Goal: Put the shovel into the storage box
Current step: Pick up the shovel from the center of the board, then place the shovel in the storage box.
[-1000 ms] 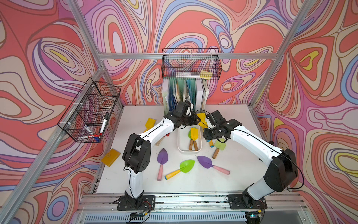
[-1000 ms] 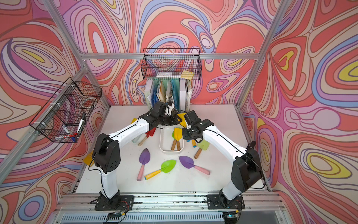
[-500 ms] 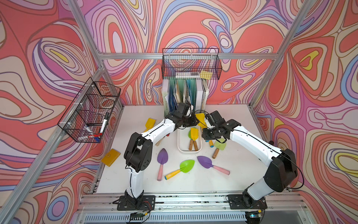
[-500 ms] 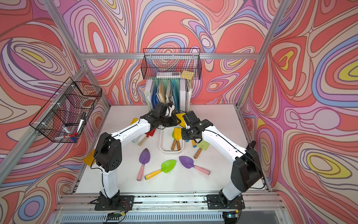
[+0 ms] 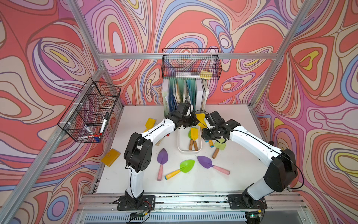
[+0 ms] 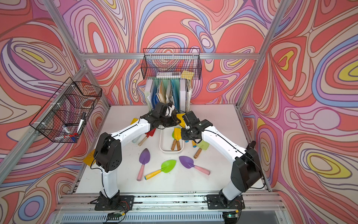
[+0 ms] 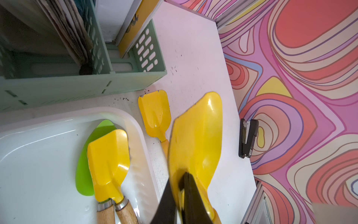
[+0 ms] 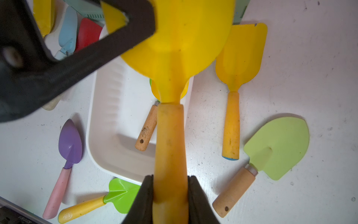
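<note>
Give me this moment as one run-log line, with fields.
left gripper: shut on yellow shovel blade | right gripper: shut on its handle | storage box: two shovels inside

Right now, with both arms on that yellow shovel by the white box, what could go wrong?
Both arms hold one yellow shovel: the right gripper clamps its handle, the left gripper pinches the blade's edge between its fingers. If they pull differently, it may twist or slip free. The storage box already holds wooden-handled shovels; this one could land on them and overhang the rim. A square-bladed yellow shovel lying beside the box could get knocked.
</note>
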Available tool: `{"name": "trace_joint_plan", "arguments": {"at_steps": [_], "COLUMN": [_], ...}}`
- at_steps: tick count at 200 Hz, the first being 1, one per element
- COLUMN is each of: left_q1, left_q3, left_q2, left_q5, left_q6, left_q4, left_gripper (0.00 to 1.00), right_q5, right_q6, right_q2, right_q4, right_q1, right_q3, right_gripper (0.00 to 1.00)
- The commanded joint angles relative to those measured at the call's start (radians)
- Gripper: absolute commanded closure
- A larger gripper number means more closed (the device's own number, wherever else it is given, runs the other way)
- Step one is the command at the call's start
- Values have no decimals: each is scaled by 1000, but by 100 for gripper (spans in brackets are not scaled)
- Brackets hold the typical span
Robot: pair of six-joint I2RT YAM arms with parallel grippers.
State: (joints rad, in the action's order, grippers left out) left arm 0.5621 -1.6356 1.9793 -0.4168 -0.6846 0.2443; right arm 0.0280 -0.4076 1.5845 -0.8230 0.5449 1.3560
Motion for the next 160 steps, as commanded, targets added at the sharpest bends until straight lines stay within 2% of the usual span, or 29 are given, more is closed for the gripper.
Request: {"name": "trace_joint_plan", "arguments": {"at_steps": [1, 17, 49, 127, 160], "left_q1": [-5, -5, -7, -52, -72], "left_q3": [-3, -6, -53, -109, -70], "left_q2": [22, 14, 1, -38, -38], "left_q5": [64, 78, 118, 199, 236], "left_q6": [48, 59, 123, 296, 310], "left_q4": [78, 100, 204, 441, 442], "left_gripper": [93, 94, 94, 95, 97], "right_q5": [-1, 2, -2, -16, -15], "right_q6": [-2, -2, -1, 10, 7], "right_q2": [-24, -28, -51, -96, -100], "right_q4": [41, 37, 25, 12, 21], "right_q1": [7, 8, 8, 9, 7], "right_q3": [32, 34, 34, 3, -18], "right_gripper": [73, 61, 50, 49, 49]}}
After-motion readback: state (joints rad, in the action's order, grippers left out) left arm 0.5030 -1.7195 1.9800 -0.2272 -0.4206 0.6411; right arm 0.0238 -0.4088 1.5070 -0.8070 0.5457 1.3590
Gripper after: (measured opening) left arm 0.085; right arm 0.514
